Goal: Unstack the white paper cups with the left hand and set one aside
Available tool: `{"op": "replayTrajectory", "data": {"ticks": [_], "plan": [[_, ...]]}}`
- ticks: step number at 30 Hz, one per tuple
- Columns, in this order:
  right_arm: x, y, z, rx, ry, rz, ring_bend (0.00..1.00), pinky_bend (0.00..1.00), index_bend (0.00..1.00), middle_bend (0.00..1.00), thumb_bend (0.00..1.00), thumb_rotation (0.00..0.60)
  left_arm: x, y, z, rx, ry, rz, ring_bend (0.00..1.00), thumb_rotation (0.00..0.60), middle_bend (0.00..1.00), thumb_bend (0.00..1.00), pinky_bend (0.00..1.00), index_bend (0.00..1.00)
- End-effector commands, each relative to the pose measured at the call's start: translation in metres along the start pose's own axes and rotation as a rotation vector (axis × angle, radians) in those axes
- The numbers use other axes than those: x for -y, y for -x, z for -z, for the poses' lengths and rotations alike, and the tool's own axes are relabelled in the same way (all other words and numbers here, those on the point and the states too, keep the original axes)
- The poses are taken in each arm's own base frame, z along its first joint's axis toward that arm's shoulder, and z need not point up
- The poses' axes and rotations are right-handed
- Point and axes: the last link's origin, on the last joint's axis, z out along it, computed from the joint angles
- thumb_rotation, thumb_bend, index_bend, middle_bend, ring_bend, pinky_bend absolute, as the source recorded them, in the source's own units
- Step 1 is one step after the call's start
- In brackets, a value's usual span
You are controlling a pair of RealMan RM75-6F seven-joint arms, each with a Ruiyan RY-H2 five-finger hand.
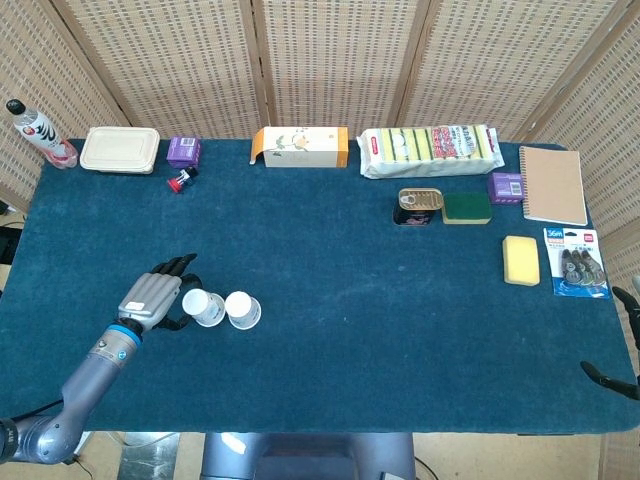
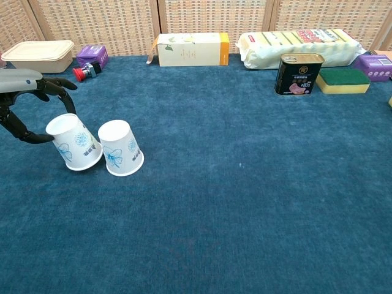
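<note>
Two white paper cups with blue flower prints are on the blue tablecloth at the front left. One cup point(image 1: 243, 310) point(image 2: 121, 147) stands upside down on the cloth. My left hand point(image 1: 152, 297) point(image 2: 23, 98) grips the other cup point(image 1: 204, 306) point(image 2: 74, 141) around its bottom end. That cup is tilted, its rim low on the cloth and touching the standing cup's left side. Of my right hand point(image 1: 610, 378), only dark fingertips show, at the right edge of the head view; its state is unclear.
Along the back stand a bottle point(image 1: 36, 132), a lidded food box point(image 1: 120, 150), a purple box point(image 1: 183, 151), a red item point(image 1: 181, 181), a carton point(image 1: 300, 146) and a sponge pack point(image 1: 430, 150). A can point(image 1: 419, 205), sponges point(image 1: 521, 260), a notebook point(image 1: 552, 184) and a tape pack point(image 1: 578, 263) lie right.
</note>
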Motion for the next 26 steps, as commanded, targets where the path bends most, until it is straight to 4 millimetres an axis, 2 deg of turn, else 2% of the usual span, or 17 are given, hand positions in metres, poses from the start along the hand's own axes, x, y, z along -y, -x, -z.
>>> {"op": "replayTrajectory", "data": {"ticks": [1,3,5,10,14,17,18,19,20,26], "plan": [[0.000,0.000,0.000,0.000,0.001,0.000,0.00,0.00,0.09,0.00,0.01,0.600,0.002,0.001,0.001,0.008,-0.010,0.000,0.00,0.600,0.00,0.31,0.11,0.25],[0.000,0.000,0.000,0.000,0.000,0.000,0.00,0.00,0.09,0.00,0.01,0.600,0.002,0.002,0.002,0.015,-0.010,0.012,0.00,0.600,0.00,0.31,0.11,0.08],[0.000,0.000,0.000,0.001,0.000,0.001,0.00,0.00,0.09,0.00,0.01,0.600,0.002,0.001,0.003,0.011,-0.006,0.023,0.00,0.600,0.00,0.30,0.11,0.01],[0.000,0.000,0.001,0.001,-0.002,0.000,0.00,0.00,0.09,0.00,0.01,0.600,0.005,-0.007,0.017,-0.045,0.018,0.054,0.00,0.600,0.00,0.28,0.11,0.00],[0.001,-0.001,0.001,-0.007,-0.003,0.000,0.00,0.00,0.09,0.00,0.01,0.600,0.011,-0.016,0.044,-0.166,0.054,0.074,0.00,0.600,0.00,0.27,0.11,0.00],[0.001,-0.002,0.001,-0.014,-0.006,0.001,0.00,0.00,0.09,0.00,0.01,0.600,0.019,-0.015,0.061,-0.238,0.055,0.049,0.00,0.600,0.00,0.24,0.11,0.00],[0.001,-0.002,0.001,-0.020,-0.008,0.002,0.00,0.00,0.09,0.00,0.01,0.600,0.027,-0.013,0.075,-0.295,0.040,0.025,0.00,0.600,0.00,0.24,0.11,0.00],[0.001,-0.003,0.001,-0.031,-0.010,0.004,0.00,0.00,0.09,0.00,0.01,0.600,0.038,-0.009,0.097,-0.375,0.010,0.024,0.00,0.600,0.00,0.23,0.11,0.00],[0.001,-0.003,0.001,-0.035,-0.011,0.005,0.00,0.00,0.09,0.00,0.01,0.600,0.043,-0.005,0.107,-0.416,-0.001,0.032,0.00,0.600,0.00,0.23,0.11,0.00],[0.001,-0.002,0.000,-0.052,-0.011,0.017,0.00,0.00,0.09,0.00,0.01,0.600,0.070,0.015,0.152,-0.541,-0.075,0.059,0.00,0.600,0.00,0.22,0.10,0.00]]}}
